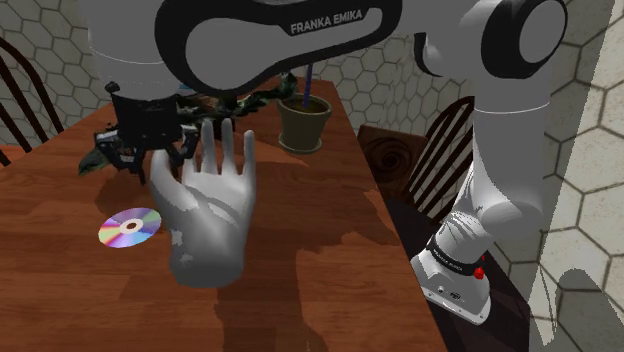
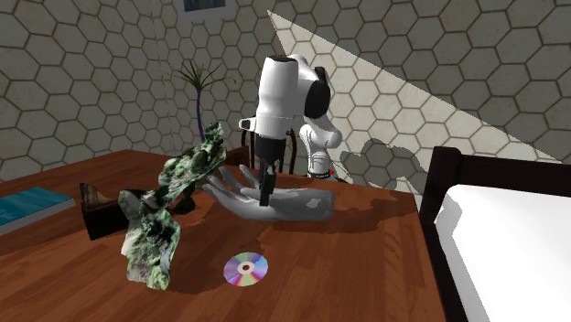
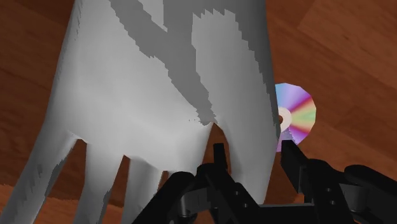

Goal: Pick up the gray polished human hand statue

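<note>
Hexagon-patterned walls back a reddish-brown wooden table in the shoulder view. On it the gray hand statue lies flat with its palm up and its digits pointing away from the stand. A shiny disc lies just beside it toward this view's left. A potted plant stands farther back on the table. Your white arm arches over the table, and its black gripper is low at the statue's thumb side, near the fingertips.

In the second exterior view you look across the same table. The statue lies on the wood, and the gripper reaches straight down onto it from above. A green mottled sculpture stands in the foreground, with the disc on the table in front. A teal book lies at this view's left edge, and a white bed sits at its right.

In the wrist view the statue's pale palm spreads ahead of the hand. The two black fingers stand open on either side of the statue's outermost digit, the one on the disc's side. You can see a gap between them and the digit.

As a judgement, your approach is done but the grasp is not made yet. Closing the fingers and then the lift remain, because both outer views show the statue resting on the table.
</note>
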`<action>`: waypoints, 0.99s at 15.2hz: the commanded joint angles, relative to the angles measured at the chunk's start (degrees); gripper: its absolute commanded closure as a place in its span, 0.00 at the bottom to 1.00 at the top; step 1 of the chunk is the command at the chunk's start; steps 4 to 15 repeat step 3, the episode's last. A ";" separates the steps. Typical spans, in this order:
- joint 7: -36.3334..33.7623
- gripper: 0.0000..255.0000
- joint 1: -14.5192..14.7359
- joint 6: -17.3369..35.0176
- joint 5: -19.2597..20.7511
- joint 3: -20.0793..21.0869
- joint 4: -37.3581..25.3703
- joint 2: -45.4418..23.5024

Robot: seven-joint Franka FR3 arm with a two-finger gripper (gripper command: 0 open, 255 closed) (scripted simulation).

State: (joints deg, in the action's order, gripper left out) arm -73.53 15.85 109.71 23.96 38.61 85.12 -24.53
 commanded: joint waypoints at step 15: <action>0.33 1.00 0.24 -1.54 -0.13 0.08 -1.66 0.15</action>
